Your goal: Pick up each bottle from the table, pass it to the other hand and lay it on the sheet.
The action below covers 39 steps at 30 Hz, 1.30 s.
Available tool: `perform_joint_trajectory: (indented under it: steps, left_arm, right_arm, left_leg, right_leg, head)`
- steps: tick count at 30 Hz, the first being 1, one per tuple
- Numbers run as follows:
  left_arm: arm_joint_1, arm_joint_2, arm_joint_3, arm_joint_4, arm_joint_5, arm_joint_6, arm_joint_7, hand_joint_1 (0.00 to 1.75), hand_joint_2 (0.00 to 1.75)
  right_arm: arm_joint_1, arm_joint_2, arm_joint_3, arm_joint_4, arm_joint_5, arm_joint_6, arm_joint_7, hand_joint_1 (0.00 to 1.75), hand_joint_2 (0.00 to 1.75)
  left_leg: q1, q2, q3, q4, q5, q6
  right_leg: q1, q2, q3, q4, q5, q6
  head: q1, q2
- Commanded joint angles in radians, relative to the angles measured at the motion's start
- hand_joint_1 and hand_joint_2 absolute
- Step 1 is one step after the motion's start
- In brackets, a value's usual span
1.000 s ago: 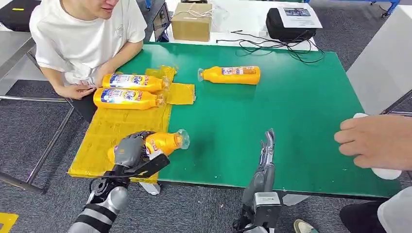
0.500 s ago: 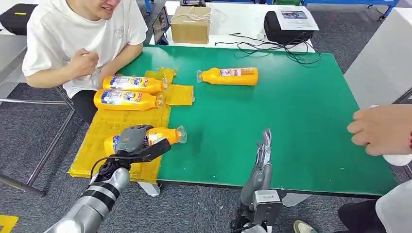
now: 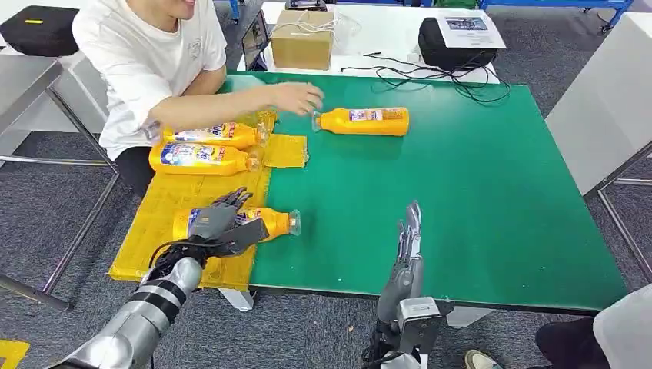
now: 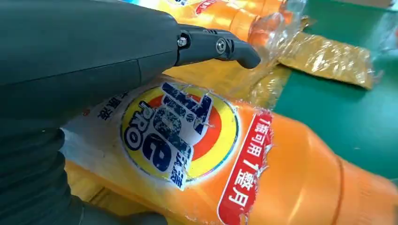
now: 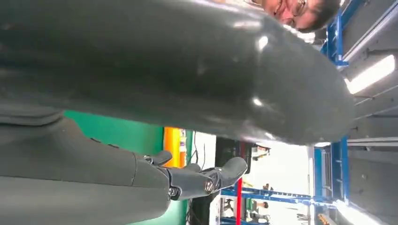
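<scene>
Left hand (image 3: 217, 225) rests with fingers spread over a bottle (image 3: 261, 223) lying on the yellow sheet (image 3: 165, 211), cap over the green worktop (image 3: 461, 192). Right hand (image 3: 410, 234) hangs open, holding nothing. A person's hand (image 3: 298, 98) reaches toward a far bottle (image 3: 365, 121)

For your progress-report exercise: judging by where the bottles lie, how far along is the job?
Done: two bottles lie side by side on the yellow sheet. In hand: a third bottle lies at the sheet's edge, its cap over the green table, with the left hand over it, fingers spread. Left: one bottle on the table, a person's hand reaching toward it. The right hand is empty.
</scene>
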Motion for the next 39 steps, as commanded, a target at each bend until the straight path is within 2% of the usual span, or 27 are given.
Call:
perform_joint_trajectory:
  steps: [1,8,13,32,35,38,39]
  left_arm:
    - [0.146,-0.014,-0.036,-0.216,0.135,-0.088,-0.046,0.0,1.75]
    - [0.231,-0.029,-0.129,-0.575,0.356,-0.079,-0.058,0.0,1.75]
    - [0.279,-0.061,-0.09,-0.816,0.67,-0.084,-0.131,0.0,1.75]
    - [0.28,-0.062,-0.086,-0.827,0.681,-0.079,-0.132,0.0,1.75]
    - [0.263,-0.077,-0.048,-0.869,0.742,-0.017,-0.184,0.0,1.75]
    - [0.25,-0.076,-0.034,-0.918,0.836,0.015,-0.185,0.0,1.75]
    - [0.246,-0.066,-0.038,-0.936,0.877,0.031,-0.185,0.0,1.75]
  right_arm:
    - [-0.034,-0.008,0.001,0.061,0.002,-0.008,0.0,0.0,0.0]
    - [-0.019,-0.02,-0.009,0.052,0.016,-0.041,0.0,0.0,0.0]
    - [-0.013,-0.025,0.001,0.053,0.022,-0.062,0.0,0.0,0.0]
    - [-0.013,-0.026,0.003,0.054,0.021,-0.062,0.0,0.0,0.0]
    - [-0.013,-0.029,0.009,0.06,0.018,-0.075,0.0,0.0,0.0]
    - [-0.021,-0.039,0.032,0.067,0.034,-0.111,0.0,0.0,0.0]
    - [-0.037,-0.063,0.074,0.095,0.101,-0.187,0.0,0.0,0.0]
  left_leg:
    - [0.0,0.001,0.002,-0.001,-0.001,0.0]
    - [0.0,-0.004,-0.002,0.001,-0.001,0.0]
    - [0.0,-0.004,-0.011,0.002,-0.001,0.0]
    - [0.0,-0.004,-0.01,0.0,-0.001,0.0]
    - [0.001,-0.004,-0.01,0.001,-0.002,0.0]
    - [0.001,-0.004,-0.011,0.002,-0.002,0.0]
    - [0.001,-0.005,-0.009,0.002,-0.003,0.0]
  right_leg:
    - [-0.001,0.003,0.001,-0.001,0.0,0.0]
    - [-0.001,-0.001,-0.001,-0.001,-0.001,0.0]
    - [0.0,0.0,-0.01,0.0,0.0,0.001]
    - [0.0,0.0,-0.009,-0.001,-0.001,0.0]
    - [0.0,0.0,-0.009,-0.001,-0.002,0.0]
    - [0.001,0.0,-0.01,0.0,-0.002,0.0]
    - [0.001,0.001,-0.009,0.0,-0.003,-0.001]
  head:
    - [0.0,0.0]
    - [0.0,0.0]
    - [0.0,0.0]
    - [0.0,0.0]
    - [0.0,0.0]
    - [0.0,0.0]
    - [0.0,0.0]
